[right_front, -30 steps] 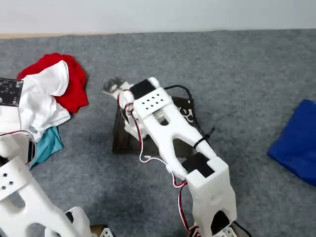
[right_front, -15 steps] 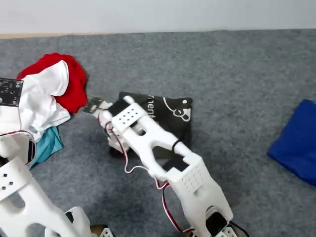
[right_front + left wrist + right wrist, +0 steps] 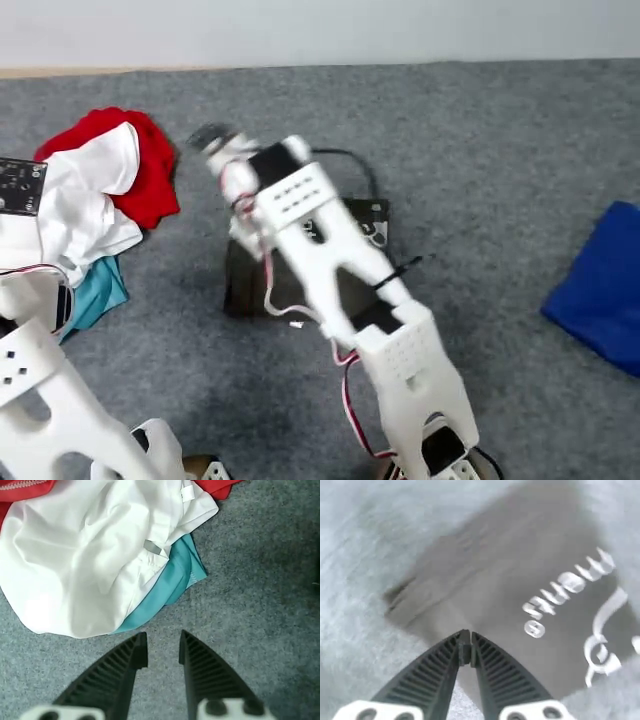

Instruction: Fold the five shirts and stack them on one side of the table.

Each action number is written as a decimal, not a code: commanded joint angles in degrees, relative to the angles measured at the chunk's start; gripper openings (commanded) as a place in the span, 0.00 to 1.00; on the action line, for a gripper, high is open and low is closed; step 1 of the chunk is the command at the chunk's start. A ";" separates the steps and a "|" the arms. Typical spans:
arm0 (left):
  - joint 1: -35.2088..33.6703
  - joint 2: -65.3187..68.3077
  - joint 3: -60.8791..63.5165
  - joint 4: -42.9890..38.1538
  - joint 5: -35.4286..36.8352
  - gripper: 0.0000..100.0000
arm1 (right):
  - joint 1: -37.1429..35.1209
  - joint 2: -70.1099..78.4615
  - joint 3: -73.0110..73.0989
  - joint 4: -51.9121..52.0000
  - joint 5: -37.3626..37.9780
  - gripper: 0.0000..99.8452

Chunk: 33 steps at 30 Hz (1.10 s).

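Risen since earlier, the right gripper (image 3: 465, 647) hangs over the black printed shirt (image 3: 520, 570), jaws closed; the left gripper (image 3: 158, 652) holds its jaws apart near the white shirt (image 3: 85, 555).

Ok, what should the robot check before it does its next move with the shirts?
1. Left gripper open, ready to grab: ok.
2. Right gripper open: not ok, shut above the black shirt.
3. White shirt, teal shirt, red shirt folded: not ok, crumpled heap.
4. Five shirts in one stack: not ok, blue shirt lies far across the table.
5. Black shirt fully folded: cannot tell, partly hidden.
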 commanded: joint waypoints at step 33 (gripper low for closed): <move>0.18 -0.79 0.31 0.88 3.16 0.11 | 12.35 15.34 4.57 -2.33 -41.49 0.41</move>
